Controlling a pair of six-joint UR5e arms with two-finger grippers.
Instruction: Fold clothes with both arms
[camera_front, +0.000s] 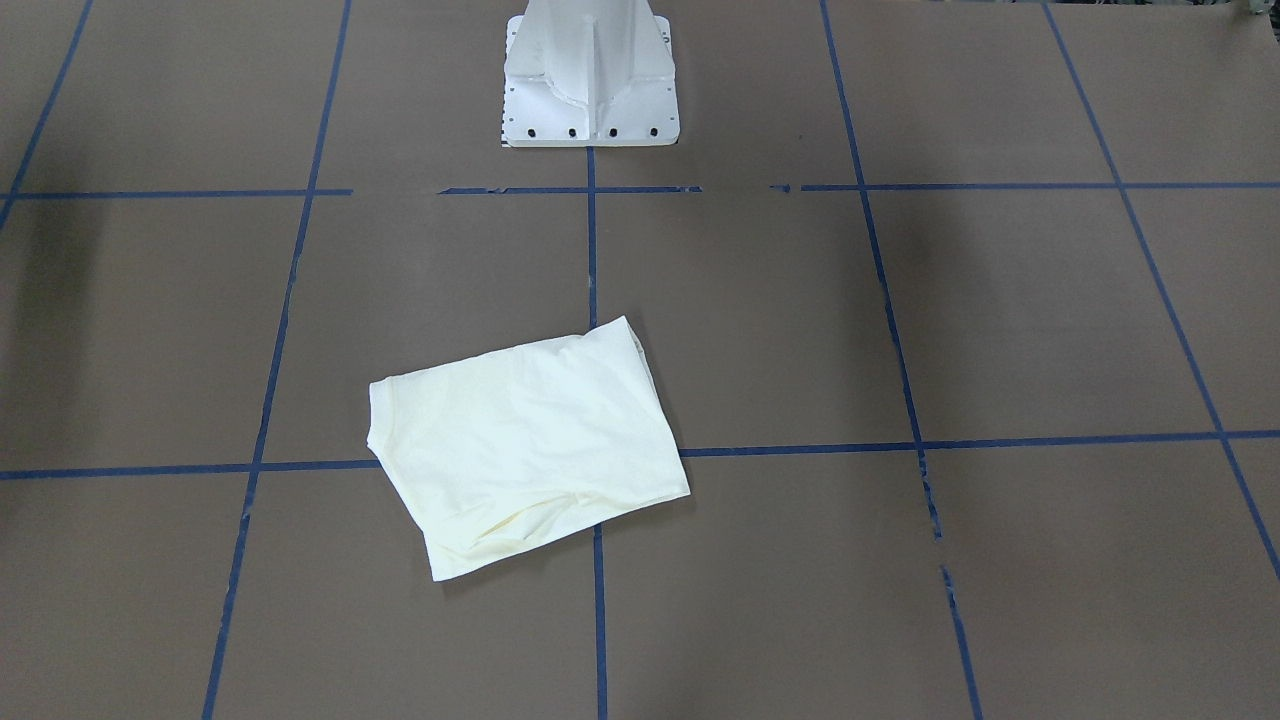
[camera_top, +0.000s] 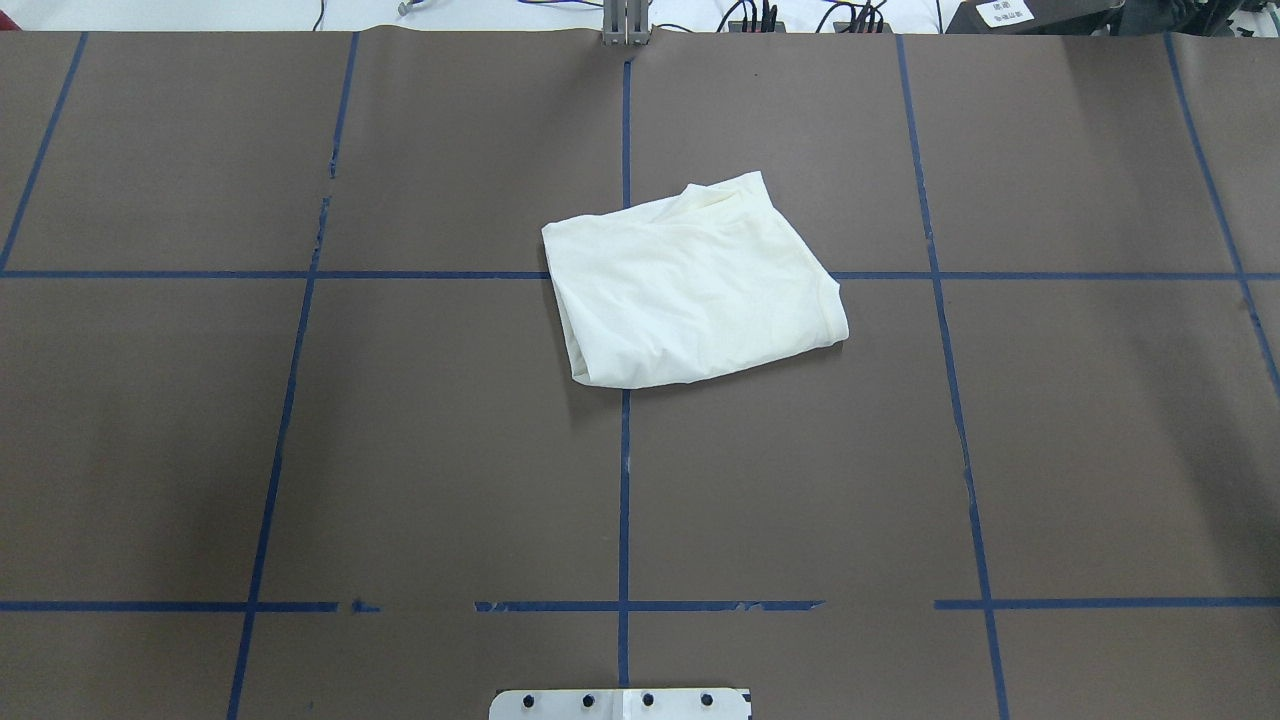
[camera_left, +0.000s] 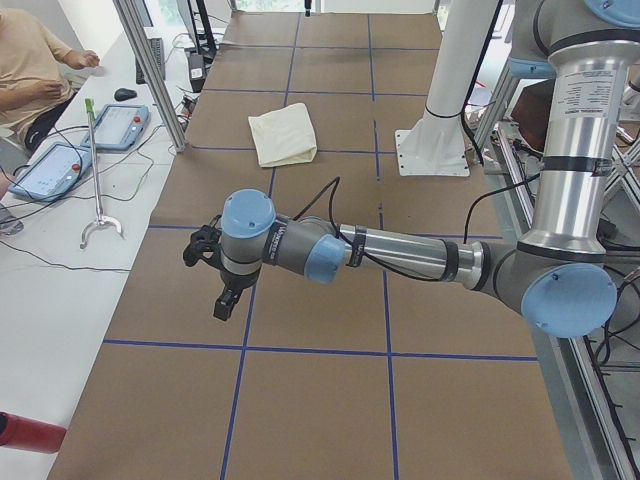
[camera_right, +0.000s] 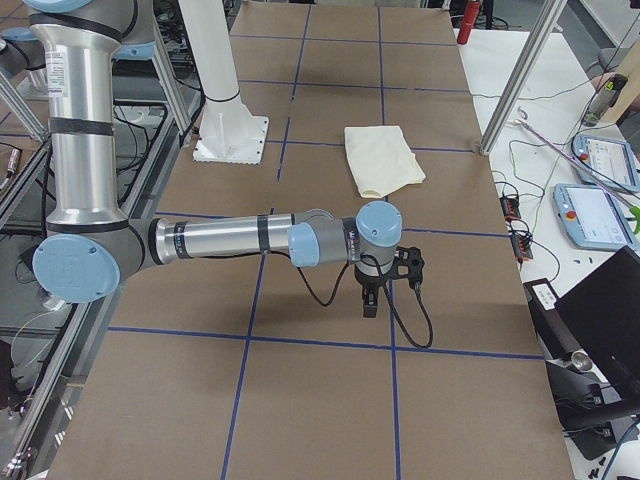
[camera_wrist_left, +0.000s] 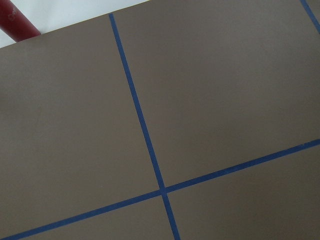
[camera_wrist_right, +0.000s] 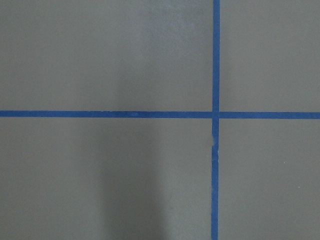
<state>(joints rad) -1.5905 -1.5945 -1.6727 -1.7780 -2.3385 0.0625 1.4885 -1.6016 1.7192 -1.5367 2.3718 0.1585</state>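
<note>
So the cream T-shirt (camera_top: 695, 290) lies folded, plain side up, mid-table (camera_top: 300, 450) across the blue tape lines (camera_top: 625, 480). The left gripper (camera_left: 224, 303) and right gripper (camera_right: 368, 302) hang over bare table, well apart from it. Can't tell whether either claw is open or closed.

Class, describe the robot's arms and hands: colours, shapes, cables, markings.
Both the left arm and right arm are grey metal tubes with light blue joint caps, black bands and a printed label on the upright segment. A black cable loops near each wrist. The left hand and right hand are black.
</note>
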